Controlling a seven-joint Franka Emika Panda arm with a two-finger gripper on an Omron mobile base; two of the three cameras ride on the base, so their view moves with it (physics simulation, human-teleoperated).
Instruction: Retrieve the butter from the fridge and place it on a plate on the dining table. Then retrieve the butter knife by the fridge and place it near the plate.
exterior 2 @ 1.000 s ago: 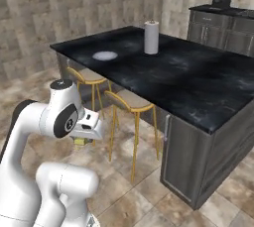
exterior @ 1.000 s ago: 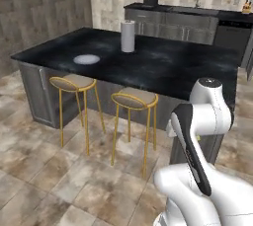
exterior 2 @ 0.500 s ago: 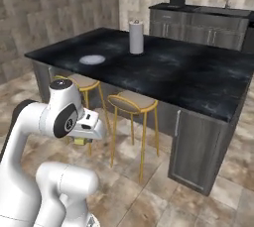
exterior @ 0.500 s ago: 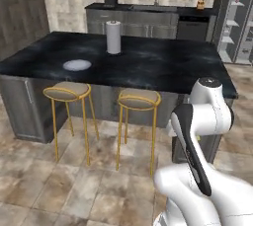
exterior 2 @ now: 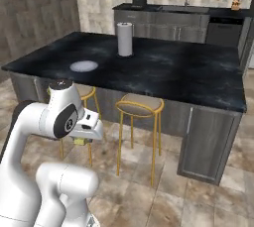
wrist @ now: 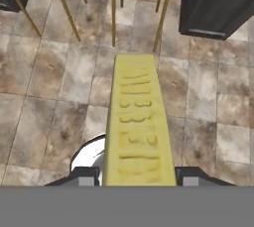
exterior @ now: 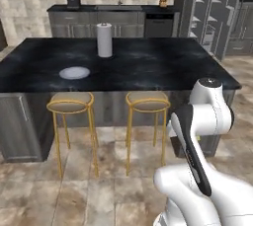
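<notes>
You had flat, even rendered light in all three views, with no strong source to point to. The table [exterior: 148, 67] top showed only a faint pale sheen, no hard glare. Shadows under the stools [exterior: 148, 102] were soft and weak. Everything looked slightly soft and low in detail, floor tiles [wrist: 54, 82] most of all. No edge distortion was evident.
</notes>
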